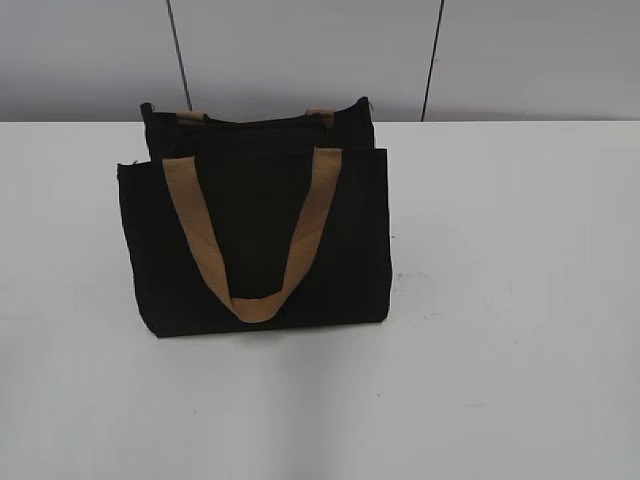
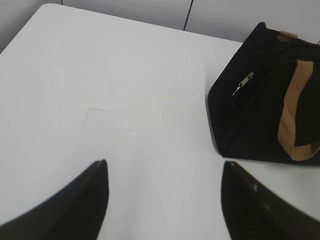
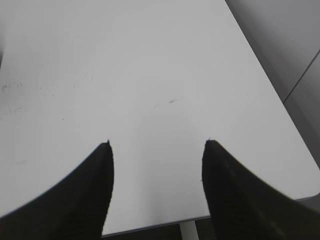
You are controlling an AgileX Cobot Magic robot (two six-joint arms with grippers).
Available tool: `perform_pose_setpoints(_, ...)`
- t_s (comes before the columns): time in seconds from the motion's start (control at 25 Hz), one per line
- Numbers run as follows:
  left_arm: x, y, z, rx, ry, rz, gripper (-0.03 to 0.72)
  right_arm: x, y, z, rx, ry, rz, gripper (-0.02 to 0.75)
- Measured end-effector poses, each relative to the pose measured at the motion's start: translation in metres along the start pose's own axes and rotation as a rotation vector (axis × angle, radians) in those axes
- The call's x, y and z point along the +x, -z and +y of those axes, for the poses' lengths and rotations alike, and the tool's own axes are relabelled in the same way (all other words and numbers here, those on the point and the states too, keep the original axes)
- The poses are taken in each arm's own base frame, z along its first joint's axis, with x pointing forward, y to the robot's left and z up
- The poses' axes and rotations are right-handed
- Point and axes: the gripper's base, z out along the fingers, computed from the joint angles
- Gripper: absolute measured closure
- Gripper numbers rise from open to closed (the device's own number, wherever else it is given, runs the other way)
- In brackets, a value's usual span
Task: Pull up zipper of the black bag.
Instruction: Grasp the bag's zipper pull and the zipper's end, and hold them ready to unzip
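The black bag lies on the white table, left of centre in the exterior view, with a tan loop handle draped over its front. It also shows at the right of the left wrist view. The zipper's silver pull tab sits on the bag's left end, below the top edge. My left gripper is open and empty, above bare table left of the bag. My right gripper is open and empty over bare table. Neither gripper shows in the exterior view.
A grey panelled wall stands behind the table. The table's right edge and near edge show in the right wrist view. The table's far left corner shows in the left wrist view.
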Motion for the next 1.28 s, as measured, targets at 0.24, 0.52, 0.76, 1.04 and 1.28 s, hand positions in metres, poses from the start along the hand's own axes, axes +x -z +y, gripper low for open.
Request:
perform_pose_setpoints(0.24, 0.0, 0.0, 0.0, 0.0, 0.0, 0.0, 0.159, 0.0, 0.0, 0.0, 0.0, 0.0, 0.0, 0.296)
perform_pose_setpoints(0.52, 0.0, 0.0, 0.0, -0.002, -0.001, 0.0, 0.159, 0.0, 0.0, 0.0, 0.0, 0.0, 0.0, 0.296)
perform_pose_setpoints(0.76, -0.006, 0.0, -0.001, 0.008, 0.003, -0.015, 0.163, 0.0, 0.0, 0.0, 0.0, 0.0, 0.0, 0.296)
perform_pose_setpoints(1.04, -0.071, -0.017, -0.01, 0.032, -0.089, -0.187, 0.207, 0.0, 0.0, 0.0, 0.0, 0.0, 0.0, 0.296)
perform_pose_setpoints(1.28, -0.103, -0.066, -0.015, 0.046, -0.11, -0.239, 0.219, 0.0, 0.0, 0.0, 0.001, -0.001, 0.0, 0.296)
